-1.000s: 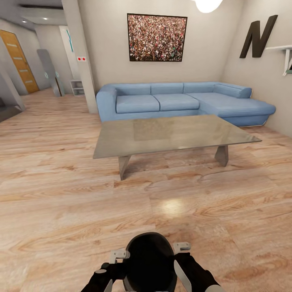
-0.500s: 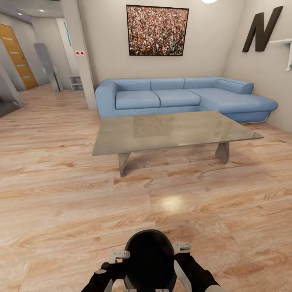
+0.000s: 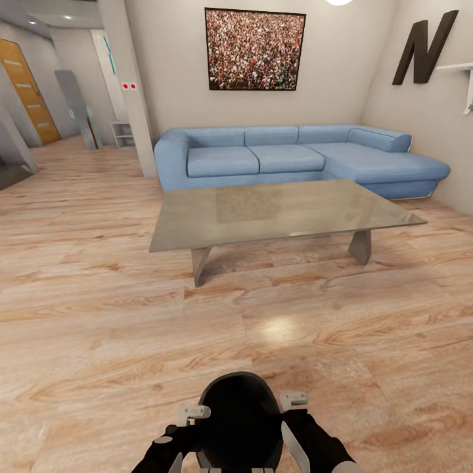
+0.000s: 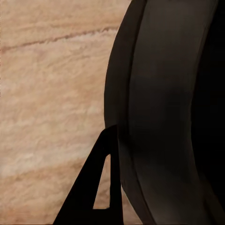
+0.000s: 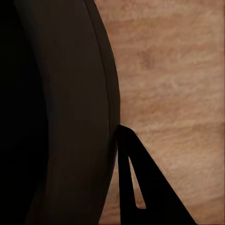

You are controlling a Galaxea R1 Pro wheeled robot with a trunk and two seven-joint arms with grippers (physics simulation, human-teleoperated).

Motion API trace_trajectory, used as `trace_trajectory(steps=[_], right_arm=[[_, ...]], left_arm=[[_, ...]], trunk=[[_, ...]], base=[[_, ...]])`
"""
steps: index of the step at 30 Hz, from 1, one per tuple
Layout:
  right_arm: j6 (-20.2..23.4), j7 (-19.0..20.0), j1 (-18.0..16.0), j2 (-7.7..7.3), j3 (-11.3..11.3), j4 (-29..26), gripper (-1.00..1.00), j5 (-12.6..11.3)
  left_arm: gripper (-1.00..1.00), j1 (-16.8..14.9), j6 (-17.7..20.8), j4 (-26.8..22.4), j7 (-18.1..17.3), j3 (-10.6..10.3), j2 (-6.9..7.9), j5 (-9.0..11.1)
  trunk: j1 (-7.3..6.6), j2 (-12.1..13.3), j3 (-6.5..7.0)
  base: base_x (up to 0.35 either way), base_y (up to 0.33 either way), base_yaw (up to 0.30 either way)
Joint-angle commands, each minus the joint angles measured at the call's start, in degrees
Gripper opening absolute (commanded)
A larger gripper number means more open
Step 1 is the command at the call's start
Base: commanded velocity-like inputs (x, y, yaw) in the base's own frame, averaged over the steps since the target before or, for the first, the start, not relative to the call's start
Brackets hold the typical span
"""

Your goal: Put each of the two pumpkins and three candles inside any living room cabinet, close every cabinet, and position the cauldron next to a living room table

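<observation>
Head view is showing the cauldron (image 3: 240, 417) sitting low and central, pinched between both hands: the left hand (image 3: 187, 420) is pressing its left wall, the right hand (image 3: 294, 410) its right. The tabletop (image 3: 276, 210) is lying straight ahead, well apart, across bare floor (image 3: 98, 341).

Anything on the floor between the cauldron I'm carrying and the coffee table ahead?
No. In the head view, the stretch between the cauldron and the coffee table is bare wood floor, with just a light reflection on it.
</observation>
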Motion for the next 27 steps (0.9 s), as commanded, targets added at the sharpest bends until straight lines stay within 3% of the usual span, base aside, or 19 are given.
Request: trace_trajectory(steps=[1,27], right_arm=[[0.20,-0.53,-0.01,-0.07,0.45,-0.08,-1.00,-0.98],[-0.33,-0.53,-0.01,-0.11,0.45,-0.17,-1.00,-0.99]], left_arm=[[-1.00,-0.01,0.31,-0.09,0.58,-0.27,0.06,0.25],[-1.00,-0.01,0.31,-0.36,0.67,-0.27,0.13,0.25]], trunk=[[-0.01,-0.02,-0.05],[-0.01,-0.02,-0.05]], base=[[0.000,0.000,0.000],[0.000,0.000,0.000]])
